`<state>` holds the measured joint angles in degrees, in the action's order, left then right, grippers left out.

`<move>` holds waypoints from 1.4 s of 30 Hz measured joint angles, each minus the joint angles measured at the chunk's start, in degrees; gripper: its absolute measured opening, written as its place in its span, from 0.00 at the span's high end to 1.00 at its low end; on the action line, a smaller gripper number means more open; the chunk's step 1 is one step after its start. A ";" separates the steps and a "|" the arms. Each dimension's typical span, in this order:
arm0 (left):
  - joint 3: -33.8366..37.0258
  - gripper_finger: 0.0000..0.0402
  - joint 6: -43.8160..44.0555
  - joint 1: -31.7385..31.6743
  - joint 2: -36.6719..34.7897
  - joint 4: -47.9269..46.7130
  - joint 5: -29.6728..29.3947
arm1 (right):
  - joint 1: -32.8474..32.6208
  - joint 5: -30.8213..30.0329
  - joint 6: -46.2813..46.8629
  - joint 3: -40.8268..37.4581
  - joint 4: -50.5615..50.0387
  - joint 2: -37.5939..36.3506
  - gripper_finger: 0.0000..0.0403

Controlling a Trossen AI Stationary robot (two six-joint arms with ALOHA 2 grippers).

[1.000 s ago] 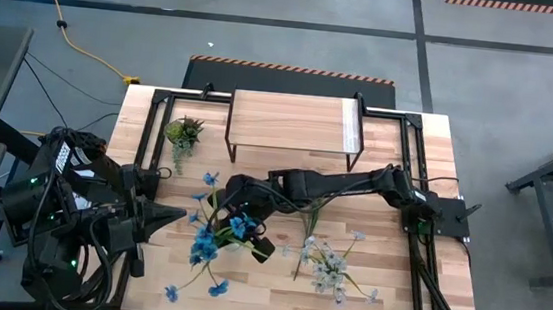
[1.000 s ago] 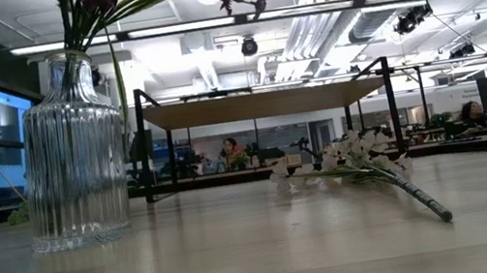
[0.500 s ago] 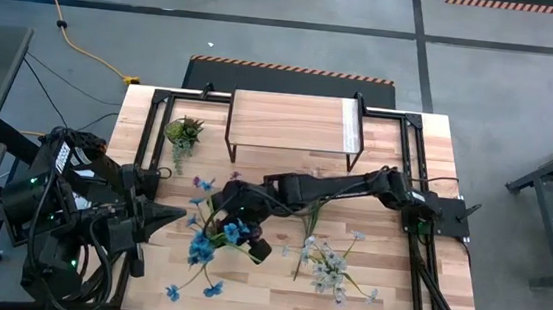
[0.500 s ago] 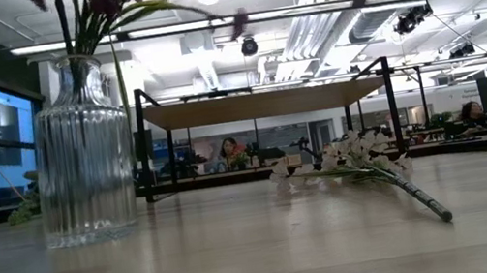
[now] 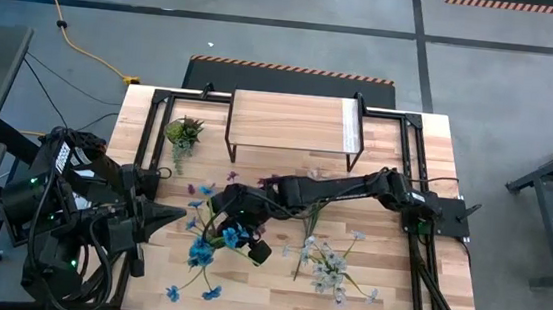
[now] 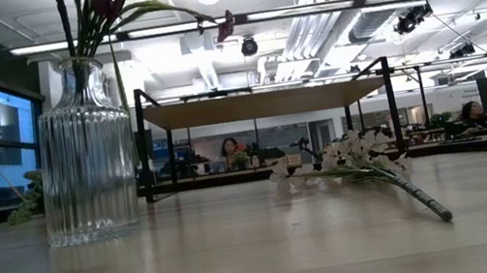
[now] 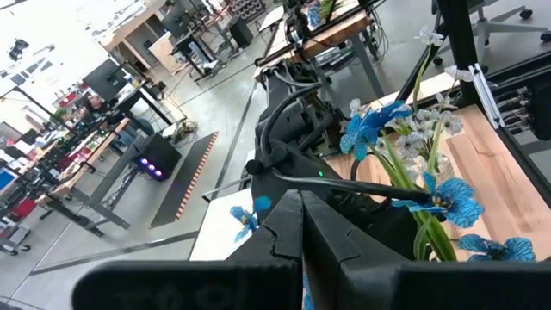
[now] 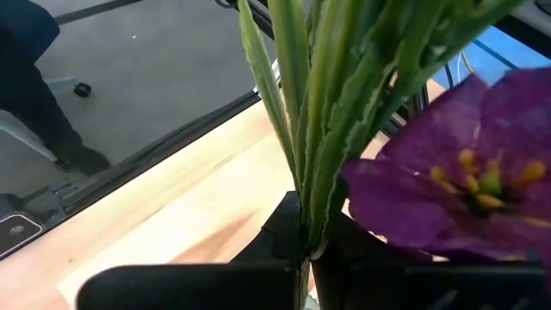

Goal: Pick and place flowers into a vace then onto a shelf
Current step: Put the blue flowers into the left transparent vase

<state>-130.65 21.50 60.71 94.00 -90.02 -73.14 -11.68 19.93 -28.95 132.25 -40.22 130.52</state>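
Glass, ribbed and clear, is what we notice first: the vase (image 6: 84,152) stands upright on the wooden tabletop (image 5: 386,285), left of centre in the low view, with green stems rising out of its mouth. We see our right gripper (image 5: 223,214) stretched across the table to the left of centre, its fingers clenched on a spray of purple flowers (image 8: 469,185); in the right wrist view the leaves and stems (image 8: 318,112) sit pinched between the two dark fingers, with one purple blossom just beside them. From above, blue flowers (image 5: 211,242) spread around and below that gripper, some of them near the table's near edge.

A white and pale pink spray (image 5: 325,265) lies flat on the tabletop to the right of the vase, well apart from it, its stem pointing toward the near side in the low view (image 6: 365,161).

Our left gripper (image 5: 173,216) waits at the table's left edge, its fingers pressed together on nothing, their tip pointing toward the blue blossoms.

At the far side we see the shelf (image 5: 289,121), its plank top bare, and a small green potted plant (image 5: 184,130) just to its left.
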 joint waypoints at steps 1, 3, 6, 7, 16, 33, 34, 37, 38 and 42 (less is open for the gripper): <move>0.00 0.91 0.00 0.00 0.00 0.00 0.01 | 0.00 0.00 -0.02 0.02 -0.21 0.00 1.00; 0.00 0.91 0.00 0.01 0.00 0.00 0.04 | -0.01 0.03 -0.05 0.02 -0.65 0.00 1.00; 0.00 0.91 0.00 0.00 0.00 0.00 0.26 | 0.00 0.02 -0.05 0.04 -1.01 0.00 1.00; 0.00 0.91 0.00 0.00 0.00 0.00 0.26 | 0.00 0.00 -0.05 0.04 -1.03 0.00 1.00; 0.00 0.91 0.00 0.01 0.00 0.00 0.24 | 0.00 -0.05 0.21 0.04 -2.02 0.00 1.00; 0.00 0.91 0.10 0.01 -0.04 0.00 0.38 | -0.59 0.94 1.77 0.07 -1.45 1.88 1.00; 0.00 0.91 0.12 0.00 -0.03 0.00 0.39 | -0.52 0.96 1.88 0.07 -1.45 1.88 1.00; 0.00 0.91 0.12 0.02 -0.03 0.00 0.50 | -0.58 0.58 1.90 0.02 -1.00 1.88 1.00; 0.00 0.91 0.11 0.02 -0.04 0.00 0.50 | -0.59 0.54 1.90 0.00 -0.86 1.88 1.00; 0.00 0.91 0.11 0.02 -0.04 0.00 0.57 | -0.59 0.56 2.55 0.00 -0.66 1.88 1.00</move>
<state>-130.65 21.61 60.73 93.95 -90.02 -72.58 -12.27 20.49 -26.39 132.25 -40.88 132.40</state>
